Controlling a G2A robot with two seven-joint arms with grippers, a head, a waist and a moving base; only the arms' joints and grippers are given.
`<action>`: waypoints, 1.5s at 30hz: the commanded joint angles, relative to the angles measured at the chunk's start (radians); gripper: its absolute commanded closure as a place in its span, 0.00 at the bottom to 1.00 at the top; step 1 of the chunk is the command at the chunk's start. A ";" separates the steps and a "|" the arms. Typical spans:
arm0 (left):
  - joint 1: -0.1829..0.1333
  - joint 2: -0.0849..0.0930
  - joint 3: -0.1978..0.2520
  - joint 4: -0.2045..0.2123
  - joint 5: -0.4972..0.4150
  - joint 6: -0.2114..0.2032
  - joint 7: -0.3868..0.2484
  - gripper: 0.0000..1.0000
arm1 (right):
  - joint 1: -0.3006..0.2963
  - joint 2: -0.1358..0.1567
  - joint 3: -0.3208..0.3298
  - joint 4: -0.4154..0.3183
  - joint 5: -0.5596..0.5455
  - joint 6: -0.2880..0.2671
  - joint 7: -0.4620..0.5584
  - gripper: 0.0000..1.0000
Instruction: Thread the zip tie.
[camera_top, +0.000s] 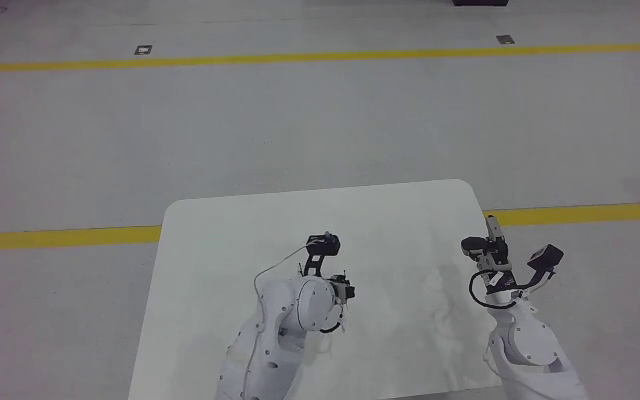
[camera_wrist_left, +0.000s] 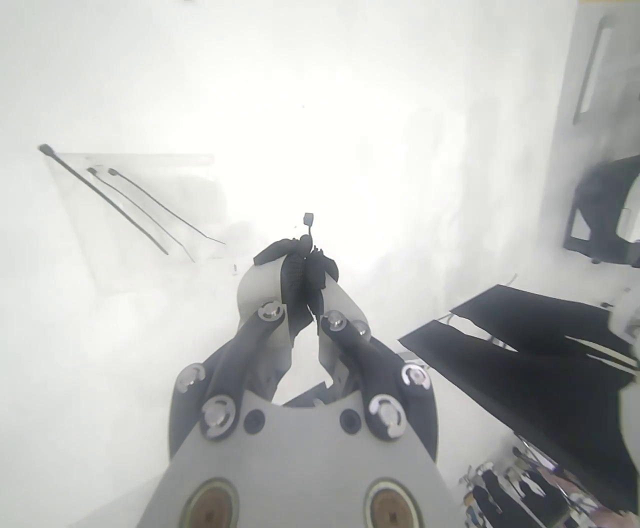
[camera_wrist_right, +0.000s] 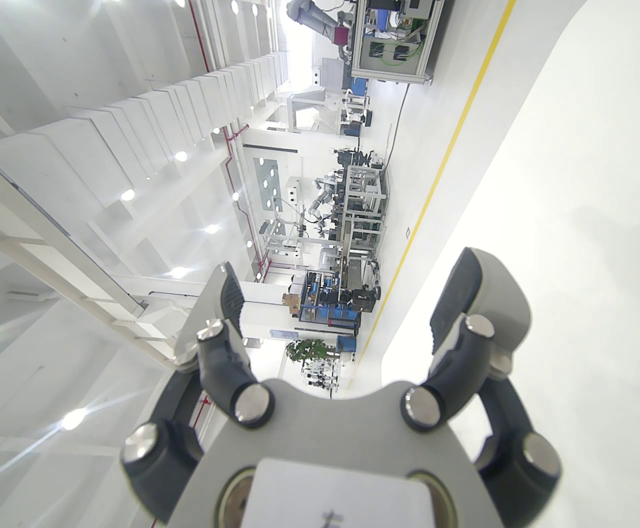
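My left gripper (camera_wrist_left: 306, 250) is shut on a black zip tie (camera_wrist_left: 308, 218), whose small square head sticks out just past the fingertips. From above, this gripper (camera_top: 322, 245) is over the middle of the white table (camera_top: 400, 220), and the wrist camera's thin cable (camera_top: 275, 266) curves back from it toward the arm. My right gripper (camera_wrist_right: 345, 265) is open with nothing between its ribbed pads (camera_wrist_right: 450, 295). It is at the table's right edge (camera_top: 487, 246), apart from the left gripper.
Three spare black zip ties (camera_wrist_left: 130, 205) lie side by side on a clear sheet, off to one side of the left gripper. The right wrist view looks past the table's rim (camera_wrist_right: 500, 165) into the hall.
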 joint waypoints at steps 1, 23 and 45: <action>-0.004 -0.001 -0.004 -0.006 -0.044 0.000 -0.010 1.00 | 0.000 0.000 0.000 0.000 0.000 0.000 0.000 0.00; -0.088 0.030 -0.181 0.091 -0.697 -0.232 -0.145 1.00 | 0.068 -0.007 0.042 -0.055 -0.070 -0.034 0.363 0.00; -0.152 0.080 -0.166 0.235 -1.001 -0.373 -0.145 1.00 | 0.133 -0.026 0.007 -0.009 -0.034 -0.034 0.812 0.00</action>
